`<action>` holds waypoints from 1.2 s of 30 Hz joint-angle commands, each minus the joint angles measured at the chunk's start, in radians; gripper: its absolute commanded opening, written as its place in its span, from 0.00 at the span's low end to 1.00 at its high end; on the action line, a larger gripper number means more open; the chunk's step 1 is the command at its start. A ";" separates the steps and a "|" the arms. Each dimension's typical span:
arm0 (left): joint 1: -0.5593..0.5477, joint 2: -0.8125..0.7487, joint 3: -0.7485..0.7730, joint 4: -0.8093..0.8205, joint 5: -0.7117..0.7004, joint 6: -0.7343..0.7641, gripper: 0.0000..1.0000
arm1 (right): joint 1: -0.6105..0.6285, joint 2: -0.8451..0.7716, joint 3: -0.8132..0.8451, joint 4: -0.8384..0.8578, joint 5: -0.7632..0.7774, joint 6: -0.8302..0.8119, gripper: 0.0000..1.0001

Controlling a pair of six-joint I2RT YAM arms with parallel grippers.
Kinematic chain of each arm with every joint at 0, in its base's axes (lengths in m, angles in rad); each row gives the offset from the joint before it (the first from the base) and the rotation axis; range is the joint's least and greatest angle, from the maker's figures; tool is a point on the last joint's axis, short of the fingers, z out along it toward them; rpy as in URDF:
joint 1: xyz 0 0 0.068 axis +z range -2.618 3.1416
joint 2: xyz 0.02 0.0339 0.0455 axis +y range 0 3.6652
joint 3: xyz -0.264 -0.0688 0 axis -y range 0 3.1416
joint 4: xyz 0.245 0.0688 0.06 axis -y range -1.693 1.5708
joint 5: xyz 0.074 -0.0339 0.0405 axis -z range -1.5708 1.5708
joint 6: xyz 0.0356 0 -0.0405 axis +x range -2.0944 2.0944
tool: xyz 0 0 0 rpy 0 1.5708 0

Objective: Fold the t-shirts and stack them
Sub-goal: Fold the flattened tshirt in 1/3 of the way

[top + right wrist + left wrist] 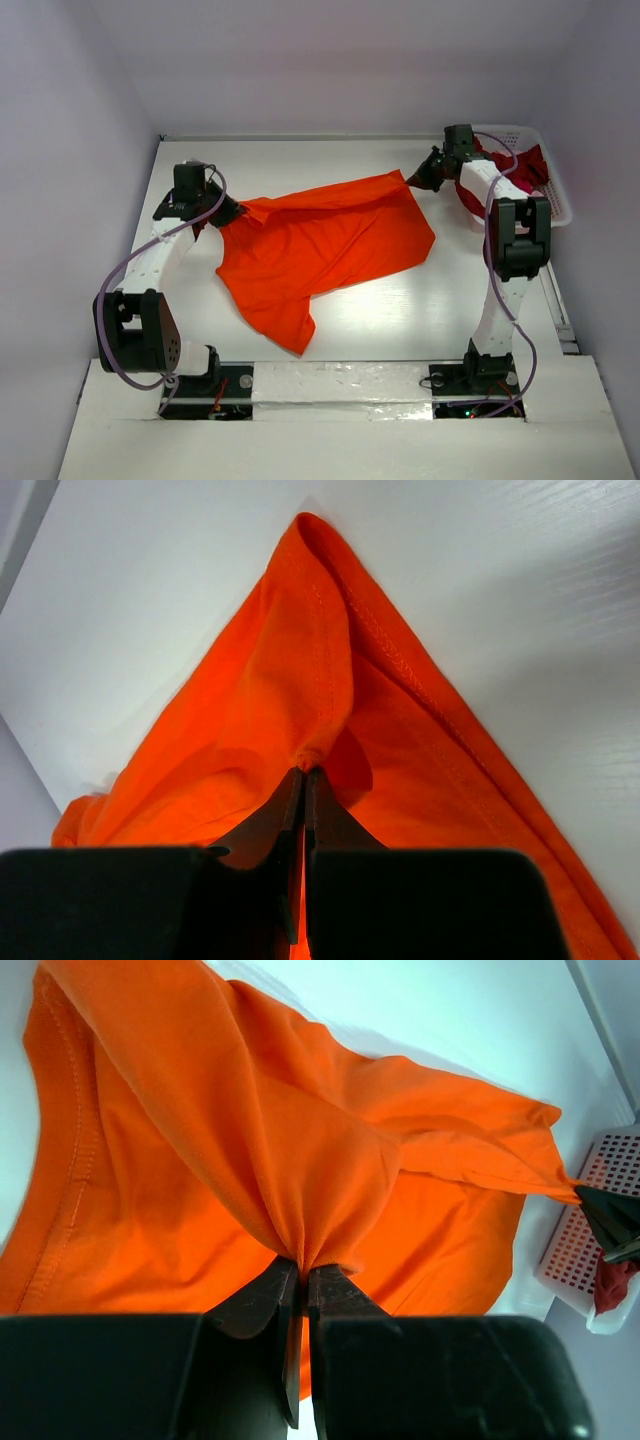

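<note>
Table (400, 320) first: seen from the top camera, its white surface carries the orange t-shirt (320, 250) across the middle. The shirt's far edge is stretched from about ten o'clock to one o'clock, and the loose body sags toward six o'clock. That sag is your main risk. The cloth is bunched and creased, not flat, so if you lower it as it hangs you will likely fold in wrinkles or trap a sleeve underneath. Spread the two grips wider, though, and the edge may pull free of one pinch.

At two o'clock sits the white basket (560, 205), with the crimson t-shirt (528, 165) spilling over its rim. Your right arm (510, 240) works just beside both. A swing toward three o'clock could snag that red cloth or nudge the basket.

Smallest, and most fragile, are the grips. The left gripper (303, 1278) is clamped on a gathered tuft of orange fabric, jaws pressed together around it. The right gripper (303, 778) is likewise clenched on a thin nip near a stitched hem. Both bites look shallow, so a quick tug could slip either corner out and drop the shirt in a heap.
</note>
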 commanded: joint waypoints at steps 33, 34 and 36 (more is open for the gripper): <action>-0.031 0.001 -0.089 -0.119 -0.067 -0.029 0.00 | -0.007 -0.141 -0.130 0.113 -0.021 0.023 0.00; -0.031 -0.004 -0.095 -0.124 -0.072 -0.030 0.00 | -0.007 -0.143 -0.128 0.107 -0.021 0.023 0.00; -0.031 -0.016 -0.107 -0.125 -0.081 -0.041 0.00 | -0.007 -0.144 -0.125 0.102 -0.021 0.020 0.00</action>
